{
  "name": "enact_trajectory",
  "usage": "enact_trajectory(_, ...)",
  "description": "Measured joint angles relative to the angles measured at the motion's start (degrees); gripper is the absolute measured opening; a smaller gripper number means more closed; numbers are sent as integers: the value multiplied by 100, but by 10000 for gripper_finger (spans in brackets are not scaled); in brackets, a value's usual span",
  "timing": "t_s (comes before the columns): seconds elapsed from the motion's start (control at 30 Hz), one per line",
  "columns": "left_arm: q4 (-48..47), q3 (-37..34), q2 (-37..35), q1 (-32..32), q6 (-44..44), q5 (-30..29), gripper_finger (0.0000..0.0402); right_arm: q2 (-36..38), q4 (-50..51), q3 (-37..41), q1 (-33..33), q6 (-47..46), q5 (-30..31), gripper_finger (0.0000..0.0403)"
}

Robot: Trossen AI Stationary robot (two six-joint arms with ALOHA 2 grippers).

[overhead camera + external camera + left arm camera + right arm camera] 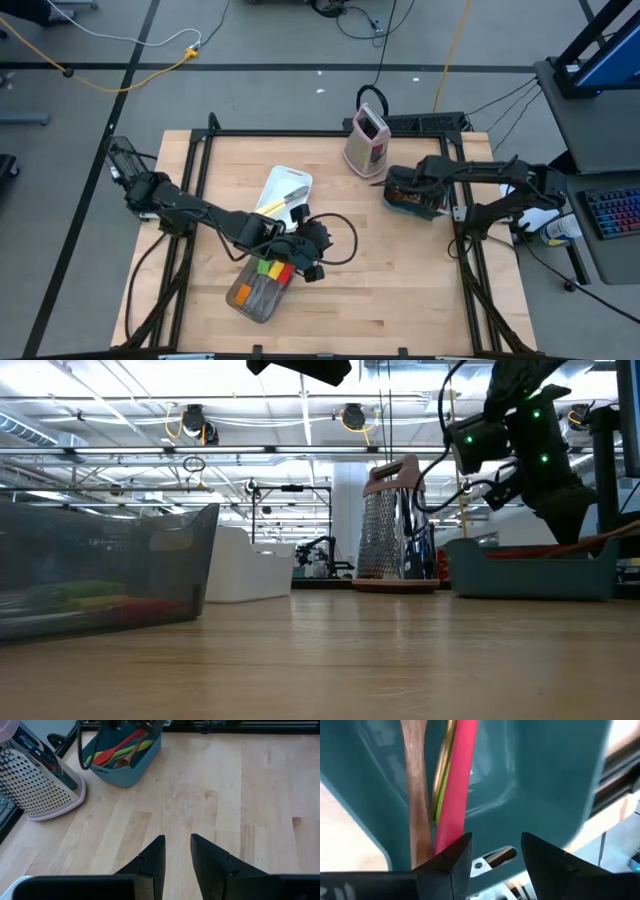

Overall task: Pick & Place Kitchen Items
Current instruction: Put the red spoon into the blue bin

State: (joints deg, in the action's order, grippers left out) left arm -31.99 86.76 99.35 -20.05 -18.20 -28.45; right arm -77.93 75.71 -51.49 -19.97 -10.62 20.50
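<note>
My left gripper (pixel 318 250) (pixel 176 840) is open and empty above the table's middle, beside the grey pan (pixel 250 298). The pan holds green, yellow and red utensils (pixel 272 270). A yellow-handled knife (pixel 280 200) lies on the white tray (pixel 290 178). My right gripper (pixel 405 190) (pixel 495 837) is open over the teal bin (pixel 412 205) (pixel 132 767). The bin holds a red utensil (pixel 457 780), a wooden spoon (pixel 417 790), a gold spoon handle (pixel 445 755) and a green one (pixel 142 745). The red handle runs in front of one finger (pixel 455 852). My right gripper points down into the teal bin. The red utensil's handle (pixel 451 827) lies right against one fingertip, outside the gap between the fingers. I cannot tell whether they touch.
The upright pink-and-steel box grater (pixel 367 140) (pixel 395 525) stands at the far side, next to the teal bin. The white tray (pixel 250 565) lies between the pan and the grater. Bare wood lies at the table's near right (pixel 400 290).
</note>
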Motion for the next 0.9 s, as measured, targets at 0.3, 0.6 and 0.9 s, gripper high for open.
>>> enact_trajectory(0.3, 2, 0, 0, 0, -11, 0, 97, 0, 77, -95, 4, -86, 261, 160)
enact_trajectory(0.6, 5, 0, 0, 0, -35, 0, 97, 7, 74, -303, 17, -397, 6, 160)
enact_trajectory(0.9, 7, 0, 0, -4, -33, 0, 97, 7, -710, 328, 15, -391, -265, 160)
